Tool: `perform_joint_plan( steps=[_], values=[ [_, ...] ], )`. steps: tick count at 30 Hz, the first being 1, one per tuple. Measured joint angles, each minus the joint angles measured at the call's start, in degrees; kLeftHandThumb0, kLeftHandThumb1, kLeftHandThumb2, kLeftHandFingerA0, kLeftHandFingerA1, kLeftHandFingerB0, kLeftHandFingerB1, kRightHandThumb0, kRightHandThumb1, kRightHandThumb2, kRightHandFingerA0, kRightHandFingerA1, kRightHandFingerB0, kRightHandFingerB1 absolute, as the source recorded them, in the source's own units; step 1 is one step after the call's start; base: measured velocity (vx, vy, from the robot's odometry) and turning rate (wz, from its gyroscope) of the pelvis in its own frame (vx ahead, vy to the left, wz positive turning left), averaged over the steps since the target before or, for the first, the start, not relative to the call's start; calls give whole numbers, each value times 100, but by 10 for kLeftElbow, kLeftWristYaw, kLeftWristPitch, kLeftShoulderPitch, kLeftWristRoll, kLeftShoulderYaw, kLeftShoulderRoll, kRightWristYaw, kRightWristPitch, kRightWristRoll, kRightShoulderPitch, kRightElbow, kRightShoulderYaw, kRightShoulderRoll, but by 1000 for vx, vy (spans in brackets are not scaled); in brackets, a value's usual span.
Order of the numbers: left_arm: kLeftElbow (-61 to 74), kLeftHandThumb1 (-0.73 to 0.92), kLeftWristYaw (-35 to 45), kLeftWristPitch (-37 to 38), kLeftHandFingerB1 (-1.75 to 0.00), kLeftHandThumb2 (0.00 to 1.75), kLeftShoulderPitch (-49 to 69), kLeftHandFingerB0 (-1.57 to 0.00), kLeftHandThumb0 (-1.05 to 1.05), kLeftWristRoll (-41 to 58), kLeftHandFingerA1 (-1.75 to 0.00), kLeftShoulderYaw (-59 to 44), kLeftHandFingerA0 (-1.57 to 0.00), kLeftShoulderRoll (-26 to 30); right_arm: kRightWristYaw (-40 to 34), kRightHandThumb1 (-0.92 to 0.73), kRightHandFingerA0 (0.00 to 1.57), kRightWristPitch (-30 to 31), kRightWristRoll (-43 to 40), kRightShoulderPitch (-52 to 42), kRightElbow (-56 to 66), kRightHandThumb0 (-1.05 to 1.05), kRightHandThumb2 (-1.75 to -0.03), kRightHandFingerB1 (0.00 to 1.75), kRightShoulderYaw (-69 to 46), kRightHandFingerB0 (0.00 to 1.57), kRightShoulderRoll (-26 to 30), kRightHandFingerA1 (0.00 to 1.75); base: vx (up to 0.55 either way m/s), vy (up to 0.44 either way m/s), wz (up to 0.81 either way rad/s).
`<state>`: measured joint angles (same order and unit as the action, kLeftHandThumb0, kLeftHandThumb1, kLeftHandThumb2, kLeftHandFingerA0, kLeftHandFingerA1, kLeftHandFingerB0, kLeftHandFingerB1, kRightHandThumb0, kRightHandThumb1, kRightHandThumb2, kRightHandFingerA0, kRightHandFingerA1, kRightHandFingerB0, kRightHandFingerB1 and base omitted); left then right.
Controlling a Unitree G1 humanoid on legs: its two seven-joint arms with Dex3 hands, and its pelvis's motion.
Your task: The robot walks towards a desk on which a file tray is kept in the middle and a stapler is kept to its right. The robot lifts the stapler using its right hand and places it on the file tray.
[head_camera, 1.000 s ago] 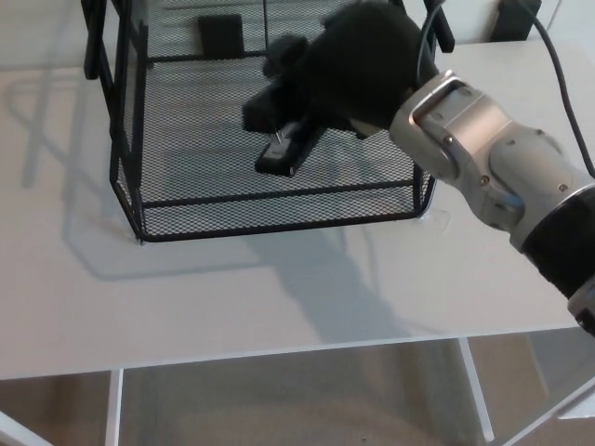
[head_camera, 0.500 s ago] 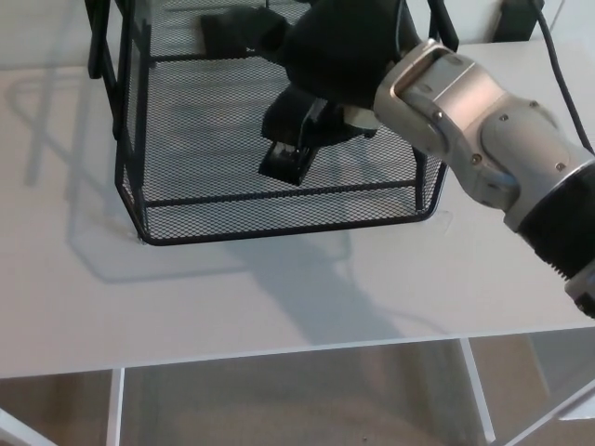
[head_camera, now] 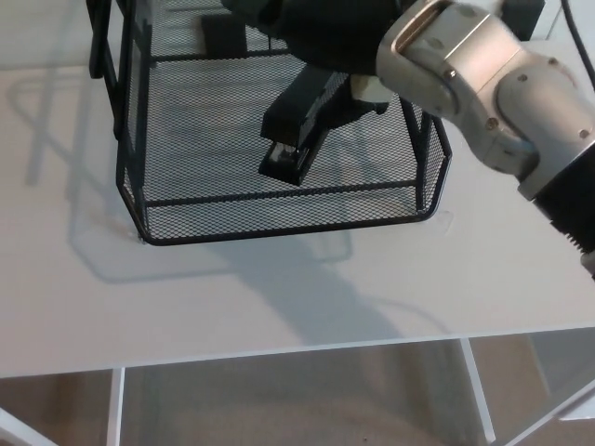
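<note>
Slanting in file tray (head_camera: 279,229), stapler (head_camera: 299,125) near-left to far-right (right hand (head_camera: 327,32) hold unclear).

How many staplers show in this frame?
1. The black stapler is inside the mesh file tray, its rear end under the right hand. A small black block at the tray's back is too unclear to name; the hand may hide more.

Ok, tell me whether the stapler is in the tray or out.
In: the stapler is inside the file tray walls, over its mesh floor.
</note>
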<state>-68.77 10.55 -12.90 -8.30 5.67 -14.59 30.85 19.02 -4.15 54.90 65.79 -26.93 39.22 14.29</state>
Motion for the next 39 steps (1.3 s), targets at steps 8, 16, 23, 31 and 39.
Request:
perform_joint_plan(
  steps=[8,16,23,31,39],
  values=[
    [0,92,0,0,-68,72,0,-20,-86,0,-77,0,-22,0,66,-30,0,0,-21,2,13,-69,-65,11,-25,0,36,0,0,0,0],
    [0,91,0,0,-69,76,1,-21,-88,0,-80,1,-25,0,126,-53,0,4,-52,2,37,-92,-87,5,-74,0,97,6,0,0,0],
    [0,92,0,0,-70,75,4,-21,-85,0,-81,2,-25,0,183,-58,79,19,-96,-4,66,-67,-59,35,-176,0,194,118,0,0,0],
    [1,91,0,0,-66,74,6,-13,-90,0,-76,2,-19,0,236,-49,0,43,-129,-41,75,-86,-88,21,-294,7,276,22,0,0,0],
    [1,92,0,0,-69,75,8,-20,-87,0,-78,2,-23,-1,275,-48,0,53,-149,-116,76,-79,-87,19,-400,6,333,24,0,0,0]
  ],
)
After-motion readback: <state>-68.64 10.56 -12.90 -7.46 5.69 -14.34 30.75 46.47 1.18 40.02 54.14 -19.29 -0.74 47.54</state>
